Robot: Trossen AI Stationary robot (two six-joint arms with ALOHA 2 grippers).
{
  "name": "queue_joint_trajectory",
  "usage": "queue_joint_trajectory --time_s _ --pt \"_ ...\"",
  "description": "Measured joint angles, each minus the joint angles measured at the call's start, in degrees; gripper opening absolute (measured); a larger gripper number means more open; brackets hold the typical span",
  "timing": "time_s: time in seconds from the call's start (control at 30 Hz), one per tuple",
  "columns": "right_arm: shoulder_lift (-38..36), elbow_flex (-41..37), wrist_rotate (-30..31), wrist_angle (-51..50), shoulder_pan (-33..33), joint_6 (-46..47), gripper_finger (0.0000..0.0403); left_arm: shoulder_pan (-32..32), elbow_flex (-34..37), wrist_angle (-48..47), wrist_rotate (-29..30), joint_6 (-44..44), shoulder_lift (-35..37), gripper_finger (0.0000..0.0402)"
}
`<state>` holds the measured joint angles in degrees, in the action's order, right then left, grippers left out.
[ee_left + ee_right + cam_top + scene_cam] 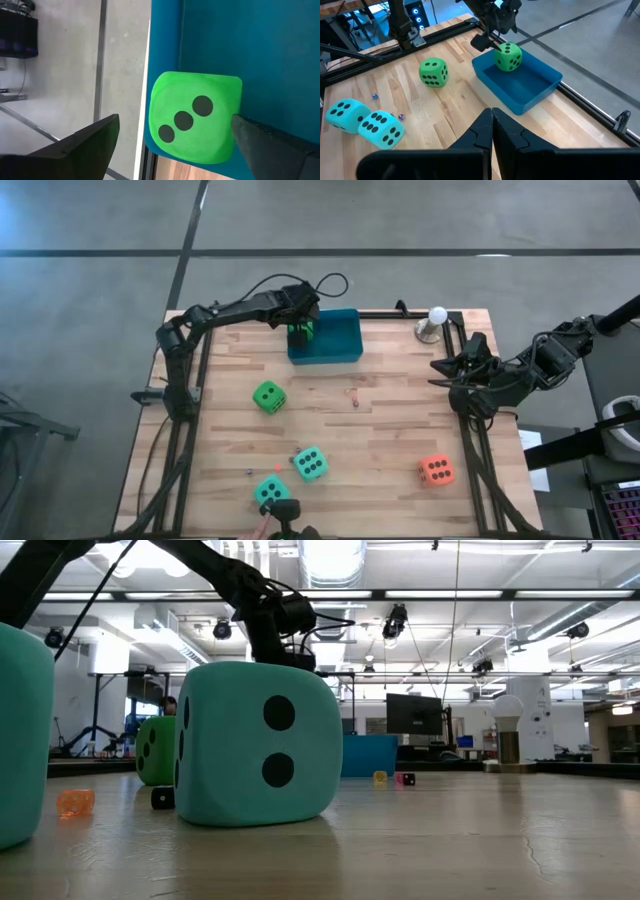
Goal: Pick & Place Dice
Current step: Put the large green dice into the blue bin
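Now, from the high view, the left gripper (301,330) hangs over the blue tray (342,352) at upper centre of the frame, a bright green die (301,333) right under it at the tray's left end. Four dice wait out on the wooden table (380,430): a second green die (268,396) left of centre, two teal dice (310,464) (271,492) at lower centre, and the orange-red die (435,471) at lower right. That makes five in all, two green, two teal, one orange-red, so one looks to be going into the tray and four are left to fetch. The right gripper (441,370) waits at the right edge of the table, near the white ball on its stand (435,320) at upper right. Down in the low view, one teal die (252,744) fills the middle, the other crowds the left edge, and the green die (156,750) on the table peeks out between them; the tray shows as a blue strip right of centre. In the left wrist view, the fingers (82,145) stand spread wide either side of the green die, three pips showing, against the tray's wall; whether they touch it cannot be told. In the right wrist view, the right arm's own fingers (477,132) are pressed together on nothing at bottom centre, and beyond them the green die sits over the tray's far corner at upper centre beneath the left gripper.
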<state>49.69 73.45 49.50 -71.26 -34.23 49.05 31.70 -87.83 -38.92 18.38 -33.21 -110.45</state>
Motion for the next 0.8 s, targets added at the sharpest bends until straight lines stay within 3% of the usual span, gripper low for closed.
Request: queue_joint_trajectory --time_s 0.27,0.57,0.8 --pt "0.00 0.00 -0.01 0.00 -0.01 0.01 0.0008 -0.04 0.00 -0.08 -0.31 0.00 0.48 0.0383" --pt "0.00 0.00 -0.01 0.00 0.00 0.01 0.0008 -0.74 0.00 -1.53 0.07 0.58 5.69 0.0379" --pt "0.01 0.00 -0.01 0.00 0.01 0.01 0.0008 -2.98 0.00 -7.73 3.20 8.04 10.48 0.0377"
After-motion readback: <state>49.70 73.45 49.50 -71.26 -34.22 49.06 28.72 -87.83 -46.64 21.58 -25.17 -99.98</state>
